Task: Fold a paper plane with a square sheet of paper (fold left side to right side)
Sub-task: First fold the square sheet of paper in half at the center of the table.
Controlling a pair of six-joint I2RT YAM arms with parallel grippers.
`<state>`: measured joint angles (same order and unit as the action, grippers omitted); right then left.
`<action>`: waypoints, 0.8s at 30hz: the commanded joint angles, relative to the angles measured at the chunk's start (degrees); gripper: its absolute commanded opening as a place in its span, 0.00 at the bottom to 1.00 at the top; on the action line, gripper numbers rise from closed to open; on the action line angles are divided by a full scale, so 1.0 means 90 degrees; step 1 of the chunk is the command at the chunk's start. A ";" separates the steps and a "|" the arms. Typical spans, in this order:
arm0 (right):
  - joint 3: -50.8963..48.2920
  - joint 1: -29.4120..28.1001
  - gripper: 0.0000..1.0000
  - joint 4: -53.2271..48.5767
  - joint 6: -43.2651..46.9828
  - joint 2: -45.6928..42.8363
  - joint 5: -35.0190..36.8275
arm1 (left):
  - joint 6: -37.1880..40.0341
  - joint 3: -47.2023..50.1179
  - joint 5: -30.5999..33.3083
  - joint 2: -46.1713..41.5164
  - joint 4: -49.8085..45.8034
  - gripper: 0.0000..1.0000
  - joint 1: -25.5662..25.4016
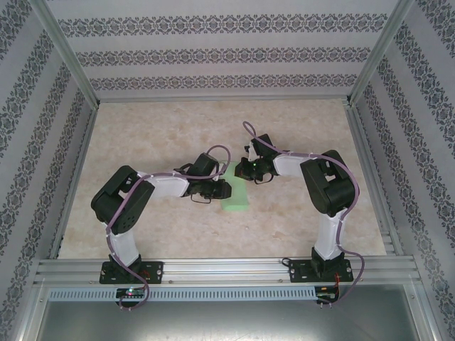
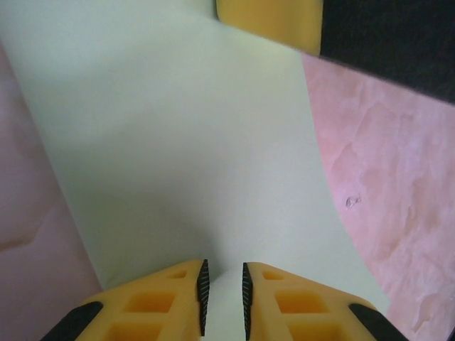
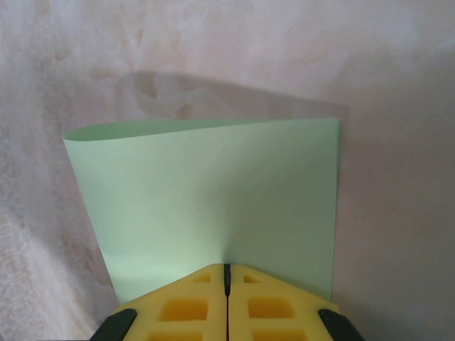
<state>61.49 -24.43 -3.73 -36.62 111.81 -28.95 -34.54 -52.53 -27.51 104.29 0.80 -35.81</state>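
Observation:
The square sheet of paper [image 1: 235, 198] is pale green and lies mid-table between both grippers, bent over on itself. In the right wrist view the paper [image 3: 213, 192] curves up to a rounded bend at its left side. My right gripper [image 3: 227, 270] is shut on its near edge. In the left wrist view the paper [image 2: 185, 142] spreads out below my left gripper [image 2: 223, 298], whose jaws stand a narrow gap apart with paper showing between the pads. From above, the left gripper [image 1: 225, 189] sits on the sheet's left edge and the right gripper [image 1: 241, 170] at its top.
The marbled beige table [image 1: 178, 128] is ringed by patterned walls and aluminium rails [image 1: 213, 270]. A yellow finger of the right gripper [image 2: 269, 20] and its dark arm [image 2: 398, 35] stand at the far end of the left wrist view.

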 commanded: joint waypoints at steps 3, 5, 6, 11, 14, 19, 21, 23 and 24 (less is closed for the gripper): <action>0.0022 -0.0053 0.07 -0.0636 0.0148 0.0106 0.0421 | 0.0214 0.0630 0.0035 -0.0358 -0.0525 0.22 -0.0234; 0.0052 -0.0052 0.07 -0.0660 0.0158 0.0111 0.0414 | 0.0231 0.0794 0.0016 -0.0513 -0.0518 0.21 -0.0292; 0.0064 -0.0057 0.07 -0.0672 0.0161 0.0114 0.0414 | 0.0235 0.0877 0.0010 -0.0591 -0.0502 0.21 -0.0338; 0.0091 -0.0051 0.07 -0.0714 0.0177 0.0096 0.0414 | 0.0202 0.1298 0.0063 -0.0755 -0.0382 0.20 -0.0554; 0.0102 -0.0059 0.07 -0.0746 0.0197 0.0076 0.0426 | 0.0132 0.1555 0.0057 -0.0886 -0.0255 0.20 -0.0670; 0.0130 -0.0055 0.07 -0.0832 0.0259 0.0065 0.0492 | 0.0145 0.1722 0.0063 -0.1148 -0.0308 0.19 -0.0832; 0.0140 -0.0055 0.07 -0.0832 0.0258 0.0077 0.0482 | 0.0199 0.1732 0.0045 -0.1271 -0.0379 0.19 -0.0902; 0.0157 -0.0051 0.07 -0.0827 0.0255 0.0095 0.0473 | 0.0305 0.1721 0.0027 -0.1389 -0.0517 0.19 -0.0938; 0.0150 -0.0050 0.07 -0.0820 0.0248 0.0094 0.0477 | 0.0389 0.1747 -0.0001 -0.1469 -0.0538 0.19 -0.0951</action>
<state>62.74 -25.19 -8.38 -35.57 111.79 -30.39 -33.21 -38.52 -25.32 92.68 3.38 -42.48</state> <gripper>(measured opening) 0.074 0.192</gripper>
